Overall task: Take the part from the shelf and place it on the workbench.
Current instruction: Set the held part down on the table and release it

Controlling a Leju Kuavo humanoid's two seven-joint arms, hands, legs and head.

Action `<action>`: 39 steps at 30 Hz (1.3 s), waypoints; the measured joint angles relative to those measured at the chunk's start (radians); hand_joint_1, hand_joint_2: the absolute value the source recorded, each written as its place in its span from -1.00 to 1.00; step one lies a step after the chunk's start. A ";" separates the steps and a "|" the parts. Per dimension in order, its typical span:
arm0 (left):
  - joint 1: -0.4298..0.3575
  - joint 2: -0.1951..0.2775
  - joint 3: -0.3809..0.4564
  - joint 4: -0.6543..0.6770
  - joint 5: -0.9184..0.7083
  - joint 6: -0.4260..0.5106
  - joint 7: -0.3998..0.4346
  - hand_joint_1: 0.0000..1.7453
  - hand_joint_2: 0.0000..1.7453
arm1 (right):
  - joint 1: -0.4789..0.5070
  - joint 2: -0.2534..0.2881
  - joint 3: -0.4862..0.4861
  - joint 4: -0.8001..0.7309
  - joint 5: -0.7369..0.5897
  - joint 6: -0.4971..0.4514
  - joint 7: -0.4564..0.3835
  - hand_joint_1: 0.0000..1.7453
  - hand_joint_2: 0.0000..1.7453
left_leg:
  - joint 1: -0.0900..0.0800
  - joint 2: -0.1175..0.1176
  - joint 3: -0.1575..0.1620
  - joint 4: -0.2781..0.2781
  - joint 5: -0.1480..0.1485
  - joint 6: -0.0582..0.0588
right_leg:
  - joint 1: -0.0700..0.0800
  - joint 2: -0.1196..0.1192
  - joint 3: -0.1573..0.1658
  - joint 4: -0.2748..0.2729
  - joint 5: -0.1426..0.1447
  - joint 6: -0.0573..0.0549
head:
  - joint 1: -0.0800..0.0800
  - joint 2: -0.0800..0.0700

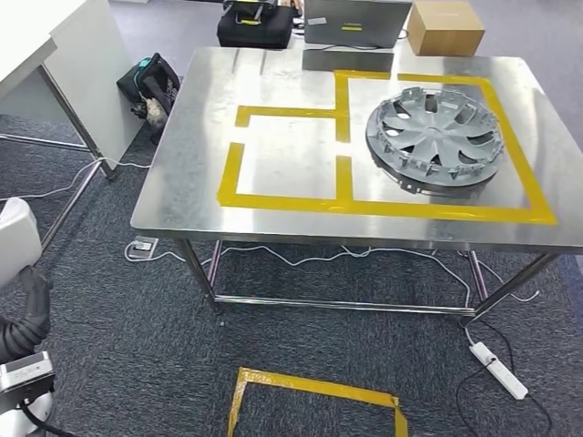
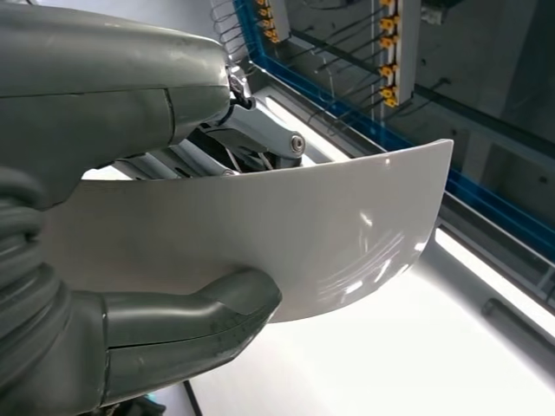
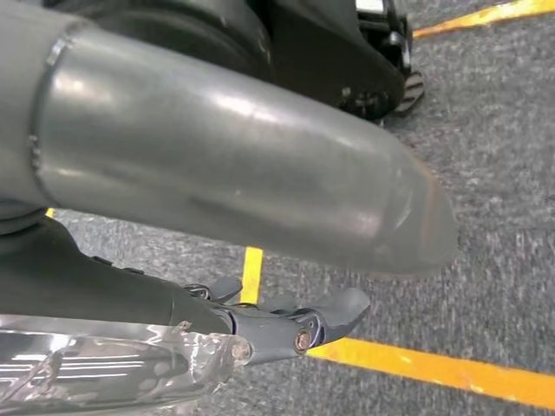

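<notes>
A white, glossy curved part is pinched by my left hand, the thick thumb under it and the fingers over it. In the head view that hand sits at the lower left edge with the white part rising above it, well short of the steel workbench. My right hand hangs over the carpet with its fingers stretched out and nothing in them.
A grey wheel cover lies in the right taped square of the bench; the left taped square is bare. A yellow tape frame marks the floor before the bench. A power strip, cables, a black bag and a white table surround it.
</notes>
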 joint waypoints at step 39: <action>0.009 0.004 0.011 -0.006 -0.014 0.006 0.011 1.00 1.00 | 0.003 0.014 0.000 0.000 0.017 0.004 0.003 -1.00 -1.00 | -0.006 -0.007 0.087 0.000 -0.076 0.015 | 0.002 -0.003 -0.115 0.112 0.049 -0.002 | 0.009 0.000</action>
